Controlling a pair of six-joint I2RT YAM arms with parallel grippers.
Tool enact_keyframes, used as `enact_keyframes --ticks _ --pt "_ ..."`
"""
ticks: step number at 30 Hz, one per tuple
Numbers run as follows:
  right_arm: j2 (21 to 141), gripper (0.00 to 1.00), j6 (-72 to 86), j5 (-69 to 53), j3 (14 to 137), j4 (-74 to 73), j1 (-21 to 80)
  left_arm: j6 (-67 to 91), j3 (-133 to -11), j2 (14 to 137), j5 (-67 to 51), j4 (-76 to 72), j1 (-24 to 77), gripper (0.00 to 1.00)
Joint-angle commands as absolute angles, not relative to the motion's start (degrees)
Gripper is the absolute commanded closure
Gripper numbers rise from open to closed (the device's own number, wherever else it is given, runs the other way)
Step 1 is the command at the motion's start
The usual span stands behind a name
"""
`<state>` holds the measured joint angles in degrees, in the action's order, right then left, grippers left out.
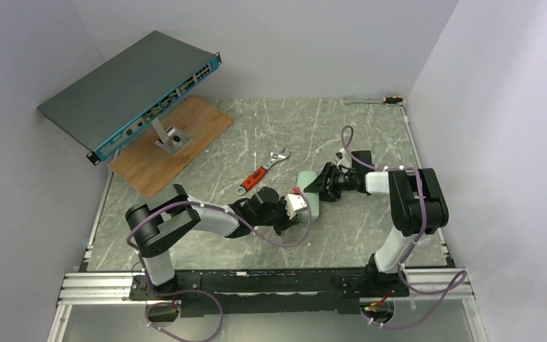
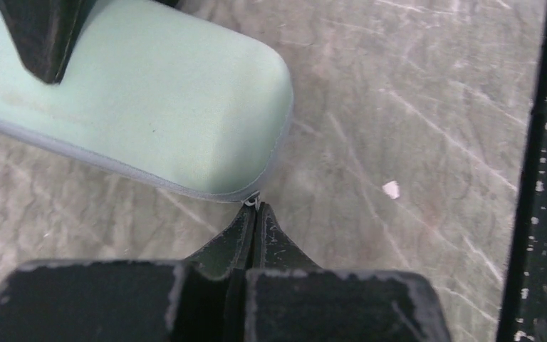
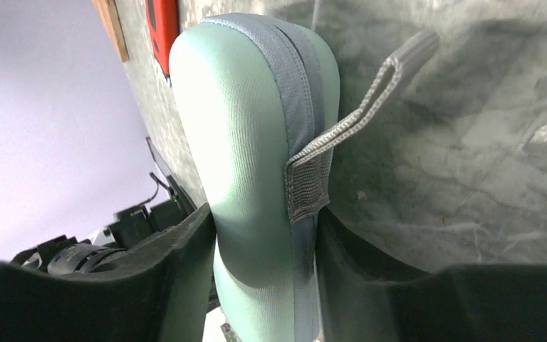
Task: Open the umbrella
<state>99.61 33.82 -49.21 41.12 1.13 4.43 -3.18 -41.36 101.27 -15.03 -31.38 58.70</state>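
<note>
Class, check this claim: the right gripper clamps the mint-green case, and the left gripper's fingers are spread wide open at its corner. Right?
No: the left gripper is shut, fingers pressed together at the corner of the mint-green case, per the left wrist view. The right gripper does clamp the case.

The top camera overlooks the whole table, while both wrist cameras (very close) share the mint-green case.
</note>
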Motion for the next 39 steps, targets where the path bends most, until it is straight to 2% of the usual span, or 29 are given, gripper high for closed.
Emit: enact_keyframes --ticks 1,2,3,5,9,13,18,28,33,39 --pt "100.5 0.46 36.1 -36.4 43.4 4.6 3.2 -1.9 -42.0 100.0 -19.8 -27.0 54.2 1.0" --pt "99.4 0.35 31.6 -36.9 43.8 1.2 2.3 -3.5 -42.7 100.5 -20.6 -25.6 52.0 1.0" --pt "98.6 0.27 27.0 -37.6 44.5 -3.9 0.9 -5.4 -43.0 100.9 -21.5 -25.1 51.1 1.0" --pt "97.7 0.2 12.8 -39.2 47.7 -15.2 -2.5 -8.9 -44.6 102.0 -24.4 -22.3 47.1 1.0" --pt "98.1 0.18 -9.7 -40.5 55.8 -32.1 -6.3 -15.8 -46.9 103.4 -27.3 -19.2 43.9 1.0" --pt "99.1 0.18 -22.1 -45.2 65.2 -41.6 -6.1 -19.5 -48.8 105.1 -29.4 -19.0 43.4 1.0" --pt "108.1 0.18 -39.3 -52.6 80.4 -56.3 -3.0 -20.8 -52.8 108.2 -30.5 -17.6 43.1 1.0" --pt "117.9 0.16 -39.3 -45.5 91.8 -52.6 7.6 -22.6 -56.3 110.5 -29.7 -16.2 42.7 1.0" --pt "116.7 0.19 -39.5 -36.2 85.1 -48.4 10.2 -21.3 -56.5 109.7 -29.3 -15.6 42.3 1.0" --pt "113.7 0.3 -39.2 -31.9 75.6 -43.2 8.6 -18.3 -53.6 107.4 -29.7 -15.6 42.4 1.0"
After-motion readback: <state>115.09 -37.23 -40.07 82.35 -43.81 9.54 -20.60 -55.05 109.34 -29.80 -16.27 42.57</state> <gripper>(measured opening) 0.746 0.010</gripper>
